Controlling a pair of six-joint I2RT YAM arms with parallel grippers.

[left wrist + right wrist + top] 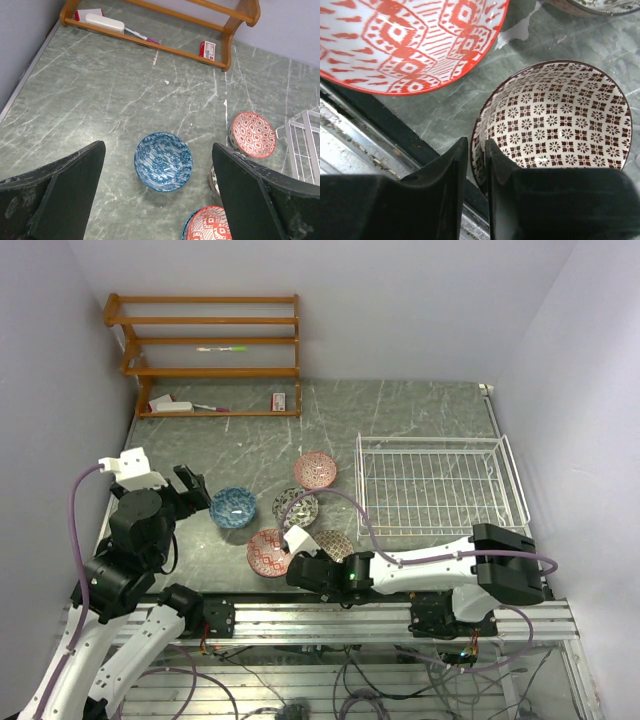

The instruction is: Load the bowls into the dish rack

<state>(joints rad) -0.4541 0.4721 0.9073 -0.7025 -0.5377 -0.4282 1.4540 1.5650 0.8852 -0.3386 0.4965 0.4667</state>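
Note:
Several bowls sit on the grey table left of the white wire dish rack (440,485): blue (232,507), black-and-white (296,507), pink (315,470), red (268,552) and beige-brown (335,543). My left gripper (159,146) hangs open to the left of the blue bowl (163,161), high up and clear of it. My right gripper (476,142) is low at the table's near edge. Its jaws pinch the near rim of the beige-brown bowl (555,115), one finger inside and one outside. The red bowl (405,40) lies close beside it.
An orange wooden shelf (205,355) with small items stands at the back left. The rack's corner (302,145) shows at the right of the left wrist view, beside the pink bowl (253,134). A metal rail (400,615) runs along the near edge.

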